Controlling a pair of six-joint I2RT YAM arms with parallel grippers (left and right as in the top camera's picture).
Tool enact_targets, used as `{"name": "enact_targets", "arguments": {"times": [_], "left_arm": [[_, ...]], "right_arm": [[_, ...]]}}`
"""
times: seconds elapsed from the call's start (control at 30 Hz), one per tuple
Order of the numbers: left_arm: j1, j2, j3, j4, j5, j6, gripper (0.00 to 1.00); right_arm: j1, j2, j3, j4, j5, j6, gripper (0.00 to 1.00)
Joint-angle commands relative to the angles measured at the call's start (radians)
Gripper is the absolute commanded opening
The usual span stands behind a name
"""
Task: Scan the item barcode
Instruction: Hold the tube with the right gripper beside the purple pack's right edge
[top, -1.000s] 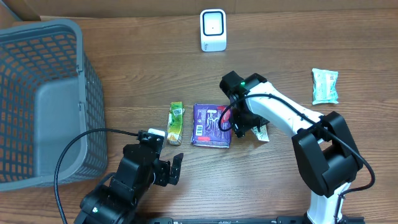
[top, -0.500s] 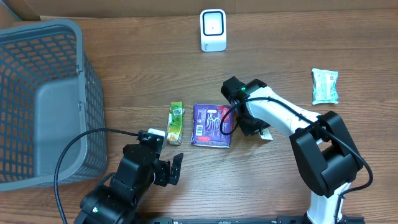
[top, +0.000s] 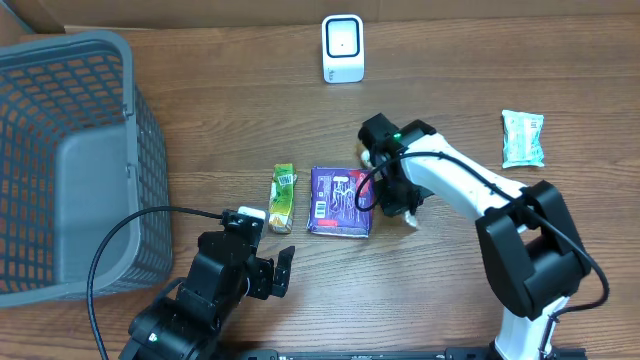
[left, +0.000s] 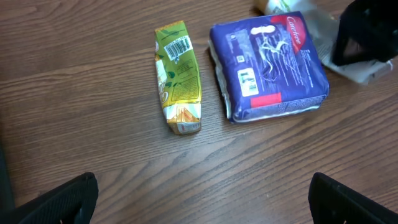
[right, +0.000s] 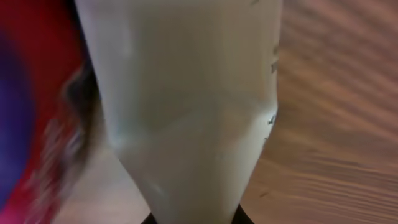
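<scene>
Six things on the wooden bench (top: 240, 100) from overhead, each placed here against the purple pack (top: 338, 200). Just left of the pack, not touching: a green carton (top: 284, 197), lying flat. Far left of it: a grey basket (top: 150, 170). Well above it, near the far edge: a white scanner (top: 342, 48), standing upright. Far right and a little higher: a green-white sachet (top: 523, 138). Hard by the pack's right edge: the right jaws, pressed together and pinching a pale packet (top: 409, 217), one corner poking out below the black fingers. Cannot tell whether lifted off the bench. Below-left of the pack, clear of everything: the left jaws, spread wide and holding nothing.

From the left wrist: the pack (left: 268, 62) lying label-up, a white barcode patch on its left half. Carton (left: 177, 78) beside it to the left, barcode near its upper end. Dark fingertips (left: 59, 199) at both lower corners, wide apart. At the pack's upper right, a blurred black shape over the crinkled pale packet (left: 364, 70).

From the right wrist: pale packet (right: 186, 106) filling the frame, too close and blurred for any print. Purple and red of the pack (right: 9, 137) along the left, bare wood on the right.
</scene>
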Motion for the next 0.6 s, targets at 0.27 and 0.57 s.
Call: {"name": "enact_targets", "arguments": {"times": [0.27,0.57], "left_arm": [[-0.008,-0.003,-0.003,0.001,-0.013,0.016,1.00],[-0.008,-0.003,-0.003,0.001,-0.013,0.016,1.00]], "right_arm": [[-0.305,-0.106,-0.018,0.058,-0.638,-0.105,0.04],[-0.355,-0.106,-0.193,0.137,-0.695,-0.108,0.04]]}}
